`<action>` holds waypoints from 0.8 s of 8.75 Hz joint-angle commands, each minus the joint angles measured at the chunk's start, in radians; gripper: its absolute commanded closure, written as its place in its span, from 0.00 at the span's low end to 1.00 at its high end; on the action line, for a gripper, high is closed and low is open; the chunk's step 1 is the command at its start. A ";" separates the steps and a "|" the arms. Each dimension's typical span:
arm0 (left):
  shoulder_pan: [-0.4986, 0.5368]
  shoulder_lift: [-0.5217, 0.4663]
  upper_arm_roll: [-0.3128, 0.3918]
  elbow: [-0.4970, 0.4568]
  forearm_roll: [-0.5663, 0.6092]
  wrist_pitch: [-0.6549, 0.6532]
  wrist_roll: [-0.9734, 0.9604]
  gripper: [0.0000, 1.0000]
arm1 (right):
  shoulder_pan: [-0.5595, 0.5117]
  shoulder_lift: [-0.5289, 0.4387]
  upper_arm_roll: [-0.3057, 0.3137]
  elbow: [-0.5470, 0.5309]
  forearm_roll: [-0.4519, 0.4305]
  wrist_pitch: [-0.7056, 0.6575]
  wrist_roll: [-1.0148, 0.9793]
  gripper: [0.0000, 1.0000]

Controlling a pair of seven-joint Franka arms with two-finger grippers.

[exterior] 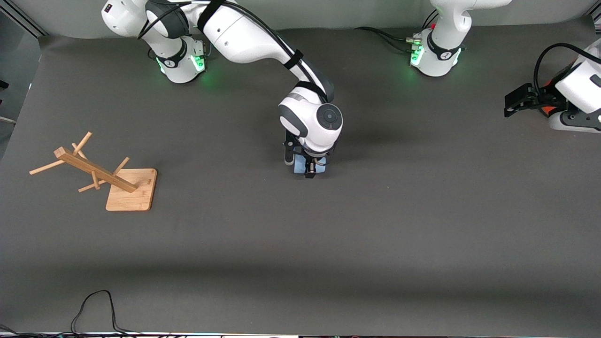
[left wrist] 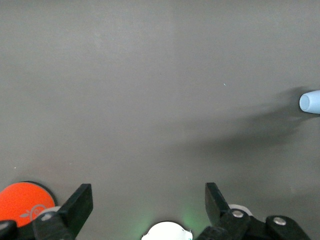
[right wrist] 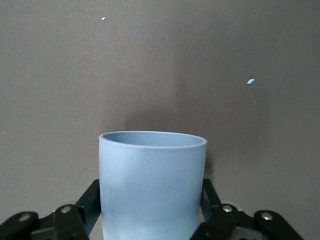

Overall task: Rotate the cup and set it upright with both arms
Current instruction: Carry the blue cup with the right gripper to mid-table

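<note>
Lying sideways — cup point(right wrist: 152, 185) between right tool point(right wrist: 152, 220) fingers.

In the front view the right arm's wrist covers most of the cup point(exterior: 310, 167), leaving only a pale-blue sliver on the desk point(exterior: 328, 258). The right tool point(right wrist: 152, 212) is cut off by the frame edge, as is the cup's base. In the left wrist view, the picture's edge crops the cup to a small blue end.
</note>
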 commanded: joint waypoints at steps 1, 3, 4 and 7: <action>0.004 -0.018 -0.001 0.005 -0.010 -0.024 0.005 0.00 | 0.009 0.026 -0.012 0.036 -0.013 -0.001 0.030 0.02; 0.004 -0.018 -0.001 0.004 -0.010 -0.021 0.005 0.00 | 0.005 0.004 -0.015 0.053 -0.015 -0.014 0.014 0.00; 0.004 -0.018 -0.001 0.004 -0.010 -0.021 0.005 0.00 | -0.003 -0.027 -0.015 0.055 -0.012 -0.040 0.011 0.00; 0.002 -0.018 -0.002 0.004 -0.021 -0.017 0.004 0.00 | -0.003 -0.140 -0.009 0.056 0.000 -0.245 -0.047 0.00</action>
